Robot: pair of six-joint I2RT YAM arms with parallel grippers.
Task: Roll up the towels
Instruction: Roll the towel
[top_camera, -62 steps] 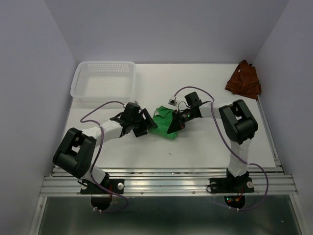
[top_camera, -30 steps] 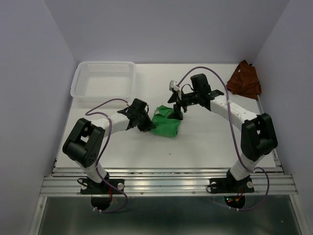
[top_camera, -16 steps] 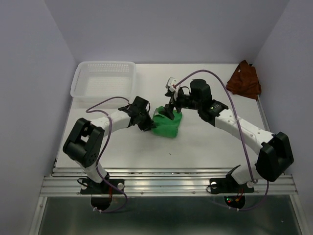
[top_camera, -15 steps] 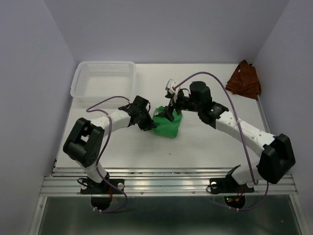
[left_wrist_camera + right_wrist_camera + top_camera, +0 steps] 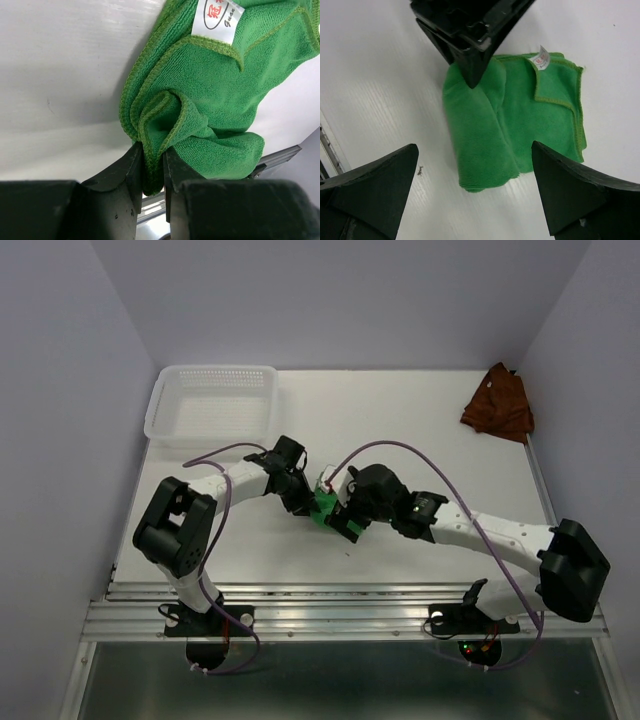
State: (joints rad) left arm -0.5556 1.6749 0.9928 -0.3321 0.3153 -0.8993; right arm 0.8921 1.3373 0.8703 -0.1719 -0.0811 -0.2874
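The bright green towel point(image 5: 324, 506) lies partly folded mid-table, mostly covered by both arms from above. My left gripper point(image 5: 151, 175) is shut on a bunched edge of this green towel point(image 5: 220, 100), the cloth pinched between its black fingers point(image 5: 125, 175). My right gripper point(image 5: 474, 147) hovers wide open over the green towel point(image 5: 520, 120), with its fingers point(image 5: 370, 190) apart on either side of the rolled end and nothing held. The left gripper point(image 5: 470, 35) reaches the towel's left edge there. The rust towel point(image 5: 498, 405) lies crumpled at the back right.
A white perforated basket point(image 5: 212, 405) stands at the back left. The white walls close in on both sides. The metal rail point(image 5: 340, 615) runs along the near table edge, below the arms. A white label point(image 5: 215, 15) sits on the green towel's corner.
My right arm has swung from the towel's far side round to its near side and risen higher over it, gripper now open. The left gripper has closed on the towel edge.
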